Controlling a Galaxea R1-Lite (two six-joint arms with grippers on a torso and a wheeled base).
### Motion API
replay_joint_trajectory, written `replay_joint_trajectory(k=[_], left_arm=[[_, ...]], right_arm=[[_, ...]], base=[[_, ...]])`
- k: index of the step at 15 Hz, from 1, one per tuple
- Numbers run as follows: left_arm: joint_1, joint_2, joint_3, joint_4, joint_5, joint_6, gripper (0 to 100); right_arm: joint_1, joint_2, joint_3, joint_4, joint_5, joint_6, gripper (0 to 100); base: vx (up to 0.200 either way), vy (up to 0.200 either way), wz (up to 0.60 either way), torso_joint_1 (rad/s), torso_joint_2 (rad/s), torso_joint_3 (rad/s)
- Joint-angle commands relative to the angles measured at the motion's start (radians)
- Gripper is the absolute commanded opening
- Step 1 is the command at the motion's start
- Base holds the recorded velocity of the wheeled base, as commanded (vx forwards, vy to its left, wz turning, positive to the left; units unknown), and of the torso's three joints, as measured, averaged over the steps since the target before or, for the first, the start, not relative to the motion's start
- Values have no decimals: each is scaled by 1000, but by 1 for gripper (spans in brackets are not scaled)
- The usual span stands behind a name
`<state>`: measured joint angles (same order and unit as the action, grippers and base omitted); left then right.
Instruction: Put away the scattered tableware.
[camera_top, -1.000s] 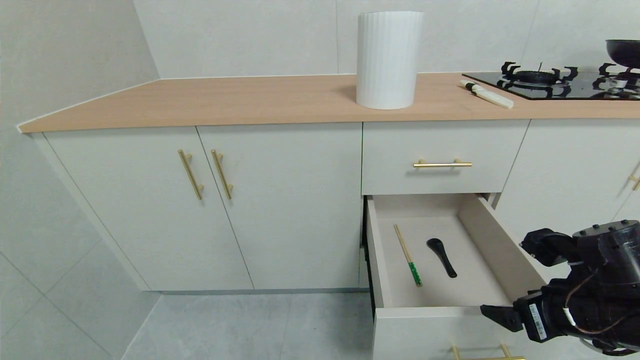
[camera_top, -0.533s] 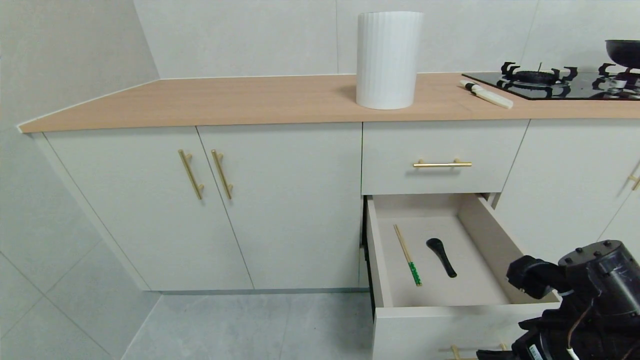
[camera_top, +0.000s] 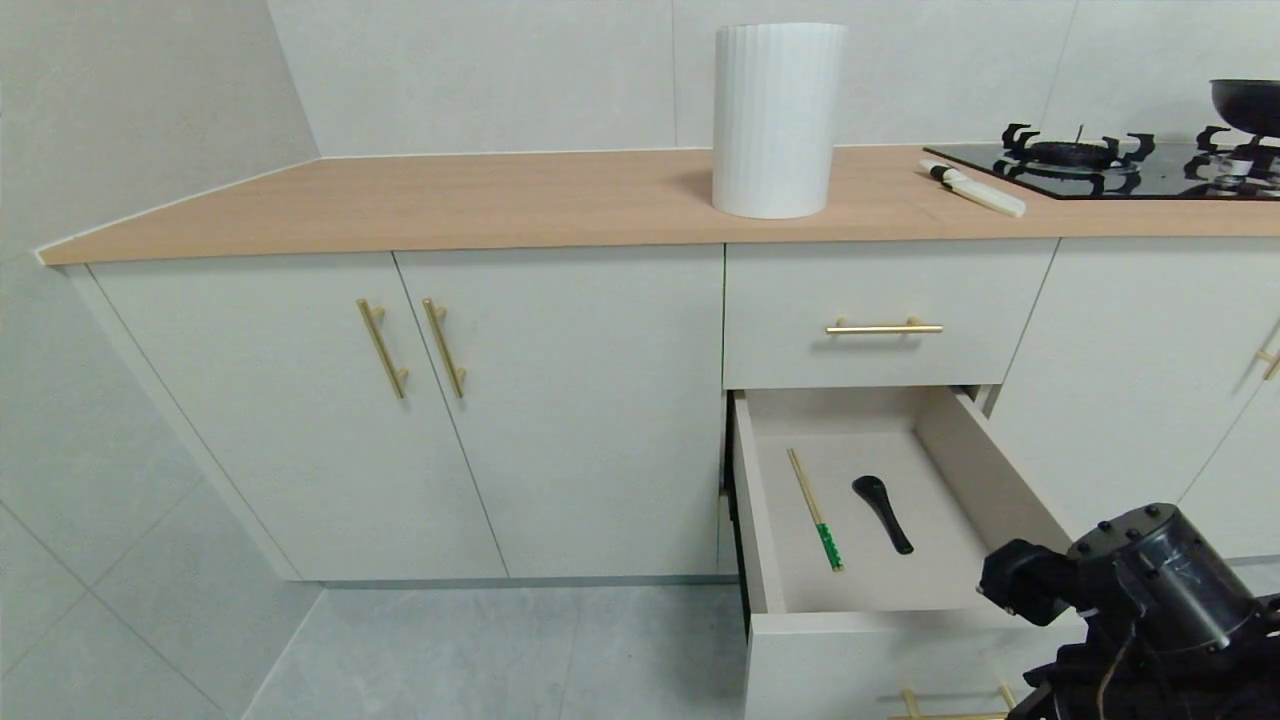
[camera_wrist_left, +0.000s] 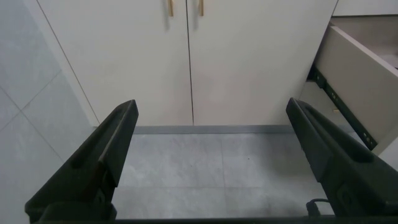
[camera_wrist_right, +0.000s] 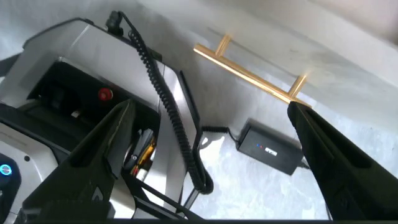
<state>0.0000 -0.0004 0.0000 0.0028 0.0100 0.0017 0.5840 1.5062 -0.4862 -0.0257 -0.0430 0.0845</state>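
Observation:
The lower drawer (camera_top: 985, 490) stands pulled out. Inside it lie a pair of wooden chopsticks with green ends (camera_top: 816, 511) and a black spoon (camera_top: 882, 513), side by side. A pale knife (camera_top: 972, 188) rests on the wooden counter beside the stove. My right arm (camera_top: 1150, 590) hangs low at the drawer's front right corner. My right gripper (camera_wrist_right: 211, 112) is open, with the drawer's gold handle (camera_wrist_right: 249, 71) beyond its fingers. My left gripper (camera_wrist_left: 211, 112) is open and empty over the grey floor, facing the cabinet doors.
A tall white ribbed cylinder (camera_top: 776, 118) stands on the counter (camera_top: 450, 200). A black gas hob (camera_top: 1110, 160) with a dark pan (camera_top: 1245, 100) is at the far right. The upper drawer (camera_top: 885, 315) is closed. The open drawer's side (camera_wrist_left: 360, 81) juts out by the left gripper.
My right arm has dropped lower and drifted left along the drawer front, its gripper sinking past the bottom edge of the head view. The drawer and its contents have not moved.

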Motion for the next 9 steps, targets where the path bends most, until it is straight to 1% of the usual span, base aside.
replay_joint_trajectory(k=[1,3,5,6,9], left_arm=[[2,0,0,0,1,0,100],[0,0,0,0,1,0,100],[0,0,0,0,1,0,100],[0,0,0,0,1,0,100],[2,0,0,0,1,0,100]], right_arm=[[-9,34,-6,0,-2,5,100],[-16,48,-15,-2,-5,31,100],[-27,80,-46,1,-29,86,100],[-30,108,-61,1,-66,113,100],[-32,135,-74,-5,-92,139,100]], base=[[0,0,0,0,0,0],[0,0,0,0,0,0],[0,0,0,0,0,0],[0,0,0,0,0,0],[0,0,0,0,0,0]])
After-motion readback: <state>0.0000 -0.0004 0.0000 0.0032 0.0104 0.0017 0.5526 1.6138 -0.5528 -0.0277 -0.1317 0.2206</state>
